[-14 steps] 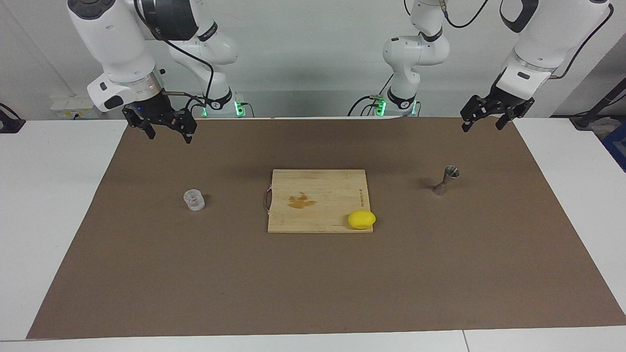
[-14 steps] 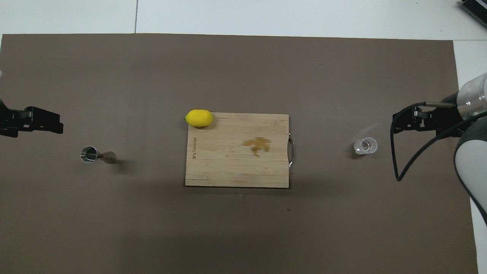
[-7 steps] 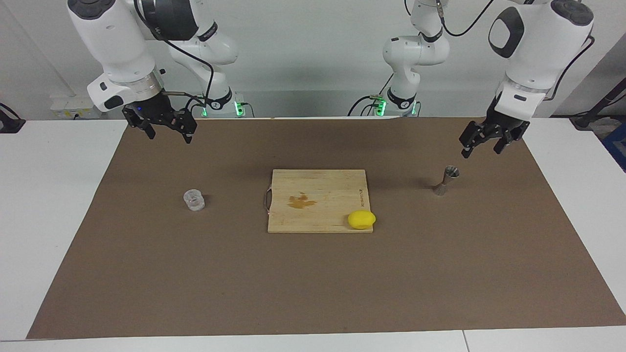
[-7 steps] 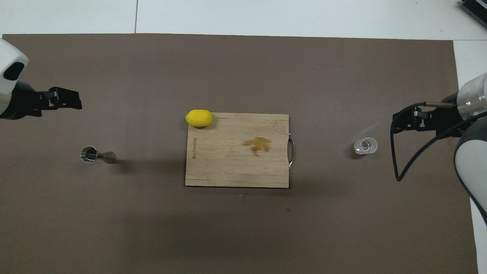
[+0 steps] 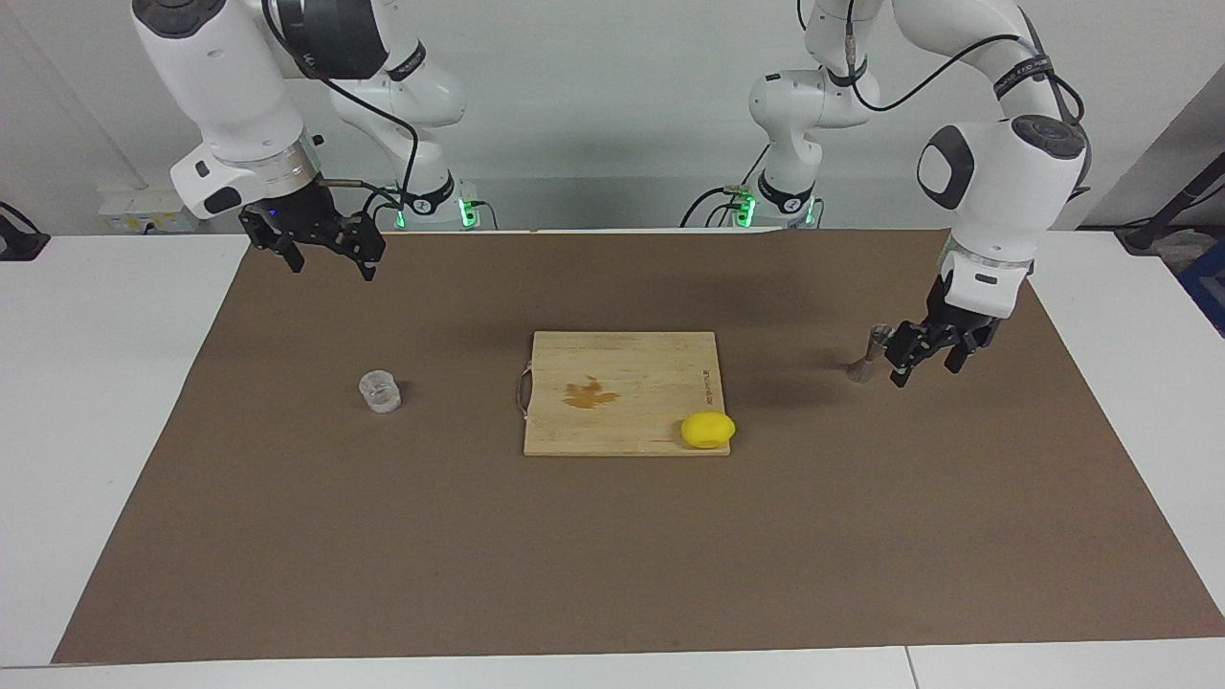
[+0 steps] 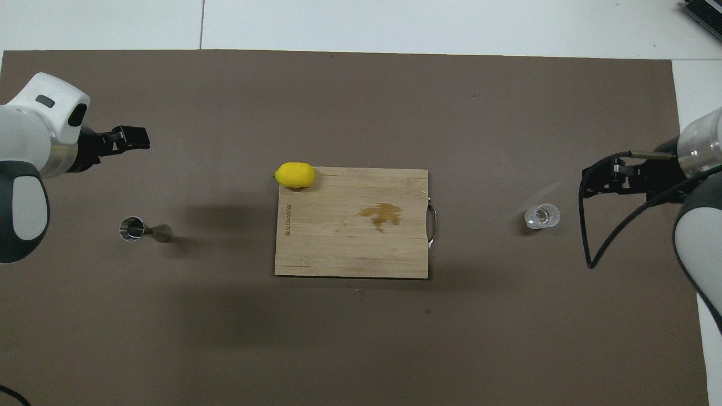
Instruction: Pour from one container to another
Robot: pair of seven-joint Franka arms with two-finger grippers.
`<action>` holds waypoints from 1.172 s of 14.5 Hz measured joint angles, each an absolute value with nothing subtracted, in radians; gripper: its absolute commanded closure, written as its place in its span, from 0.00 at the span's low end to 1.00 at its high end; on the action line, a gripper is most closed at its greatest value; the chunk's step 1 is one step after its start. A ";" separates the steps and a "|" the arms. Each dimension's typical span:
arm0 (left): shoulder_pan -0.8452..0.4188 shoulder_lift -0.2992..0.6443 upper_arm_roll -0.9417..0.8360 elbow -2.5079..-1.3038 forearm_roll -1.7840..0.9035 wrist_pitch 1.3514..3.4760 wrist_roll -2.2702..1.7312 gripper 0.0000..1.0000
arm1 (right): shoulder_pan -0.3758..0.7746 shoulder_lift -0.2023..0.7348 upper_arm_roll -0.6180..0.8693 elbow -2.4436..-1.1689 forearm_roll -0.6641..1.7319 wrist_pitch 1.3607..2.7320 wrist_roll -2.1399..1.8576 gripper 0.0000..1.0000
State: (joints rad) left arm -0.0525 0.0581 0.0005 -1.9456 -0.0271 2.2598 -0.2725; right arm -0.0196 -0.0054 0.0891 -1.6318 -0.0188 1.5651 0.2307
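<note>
Overhead view gave us the clearest look into the two containers. The glass tumbler (image 6: 542,216) stood upright on the brown mat (image 6: 361,338) toward the right arm's end of the table, and we could not tell whether it held any liquid. The metal jigger (image 6: 133,229) stood upright on the mat toward the left arm's end, well apart from the tumbler; we saw straight into its open upper cup, dark inside, and could not tell whether anything was in it.

Between them lay a wooden cutting board (image 6: 350,248) with a brownish stain (image 6: 382,215) near its middle and a metal handle on the edge facing the tumbler. A yellow lemon (image 6: 294,175) sat on the board's corner farthest from the robots, on the jigger's side.

In the facing view we saw the left gripper (image 5: 924,369) high over the mat on the jigger's side, jaws spread and holding nothing; no finger touched the jigger. The right gripper (image 5: 330,258) hung high over the right arm's end of the mat, jaws spread and empty, with the tumbler (image 5: 380,391) well apart from it.

The mat covered most of a white table (image 5: 105,383), and a pale wall (image 5: 593,115) stood at the robots' backs.
</note>
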 measured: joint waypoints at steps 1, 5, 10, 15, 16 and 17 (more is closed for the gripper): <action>-0.047 0.054 0.001 -1.959 -0.027 2.273 -0.292 0.00 | -0.020 -0.005 0.089 -1.632 -0.019 1.565 0.231 0.00; -0.039 0.037 0.000 -1.974 -0.027 2.268 -0.441 0.00 | -0.020 -0.005 0.089 -1.632 -0.019 1.565 0.231 0.00; -0.041 0.007 -0.010 -1.971 -0.027 2.028 -0.527 0.00 | -0.020 -0.005 0.089 -1.632 -0.019 1.565 0.231 0.00; -0.028 0.000 -0.007 -1.960 -0.051 1.946 -0.379 0.00 | -0.020 -0.005 0.089 -1.632 -0.019 1.565 0.231 0.00; -0.010 0.000 -0.006 -1.953 -0.096 1.937 -0.280 0.00 | -0.020 -0.005 0.089 -1.632 -0.019 1.565 0.231 0.00; 0.014 0.000 -0.004 -1.947 -0.149 1.927 -0.179 0.00 | -0.020 -0.005 0.089 -1.632 -0.019 1.565 0.231 0.00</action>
State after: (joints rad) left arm 0.0142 0.0002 -0.0037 -1.9473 -0.1486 1.9270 -0.1787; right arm -0.0196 -0.0054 0.0891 -1.6318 -0.0188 1.5651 0.2307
